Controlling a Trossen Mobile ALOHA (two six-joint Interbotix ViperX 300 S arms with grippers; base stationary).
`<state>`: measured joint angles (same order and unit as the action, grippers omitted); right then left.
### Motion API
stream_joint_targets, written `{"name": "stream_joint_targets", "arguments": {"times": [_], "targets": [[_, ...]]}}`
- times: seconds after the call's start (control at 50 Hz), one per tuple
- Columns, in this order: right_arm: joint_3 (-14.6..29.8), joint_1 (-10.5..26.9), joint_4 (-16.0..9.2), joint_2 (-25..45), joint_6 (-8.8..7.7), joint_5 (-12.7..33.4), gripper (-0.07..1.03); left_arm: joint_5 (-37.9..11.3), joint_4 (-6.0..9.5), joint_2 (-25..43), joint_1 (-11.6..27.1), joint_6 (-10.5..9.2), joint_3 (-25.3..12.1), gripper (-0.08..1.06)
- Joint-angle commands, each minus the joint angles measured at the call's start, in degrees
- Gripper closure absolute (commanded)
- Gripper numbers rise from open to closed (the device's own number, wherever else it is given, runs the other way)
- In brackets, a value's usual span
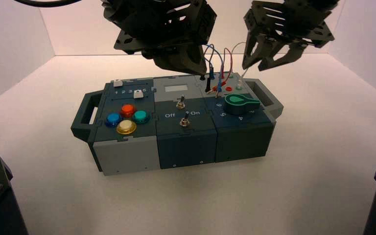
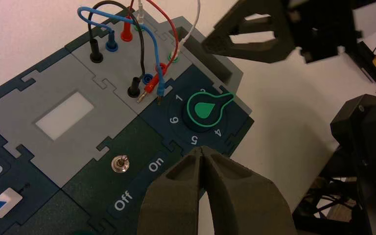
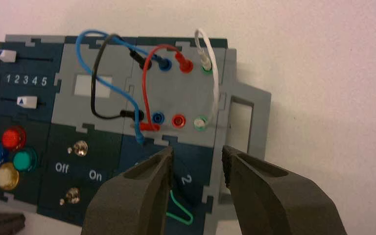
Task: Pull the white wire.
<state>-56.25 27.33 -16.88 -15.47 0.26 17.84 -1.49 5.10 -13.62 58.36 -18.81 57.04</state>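
The white wire (image 3: 216,73) is a thin looped lead with both pale plugs in the green-ringed sockets at the box's far right corner. It also shows in the high view (image 1: 243,72) and the left wrist view (image 2: 189,30). My right gripper (image 3: 198,152) is open and empty. It hovers above the box's right end, over the knob, a little short of the wire; it shows in the high view (image 1: 256,62). My left gripper (image 2: 203,150) is shut and empty. It hangs above the box's middle near the wire panel (image 1: 201,72).
Blue (image 3: 85,36), black (image 3: 96,73) and red (image 3: 149,63) wires loop over the same grey panel. A green knob (image 1: 239,103), two toggle switches (image 1: 180,103), four coloured buttons (image 1: 127,117) and sliders sit on the box. A handle (image 1: 269,95) juts from the right end.
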Motion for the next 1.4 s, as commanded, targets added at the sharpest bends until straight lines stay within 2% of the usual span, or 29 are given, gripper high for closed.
{"name": "stream_joint_targets", "arguments": {"times": [0.02,0.22,0.64,1.18,1.3,1.4], "targets": [[2.72,0.35,-0.18,1.49,0.09,-0.44,0.43,0.53,0.09,-0.53,0.18,-0.09,-0.97,1.01],[4.57,0.53,-0.18,5.71,0.00,-0.44,0.50,0.53,0.09,-0.53,0.18,-0.09,-0.79,1.01],[8.00,0.53,-0.18,11.07,0.00,-0.44,0.50,0.62,-0.09,-0.44,0.18,0.09,-0.62,1.01],[8.53,0.53,-0.79,13.62,0.26,0.00,0.56,0.70,-0.18,-0.26,0.18,0.09,-0.62,1.01],[8.53,0.53,-0.79,13.80,0.26,-0.09,0.60,0.70,-0.09,-0.26,0.18,0.09,-0.62,1.01],[8.53,0.53,-0.79,13.80,0.35,-0.09,0.73,0.70,-0.09,-0.26,0.18,0.18,-0.62,1.01]]}}
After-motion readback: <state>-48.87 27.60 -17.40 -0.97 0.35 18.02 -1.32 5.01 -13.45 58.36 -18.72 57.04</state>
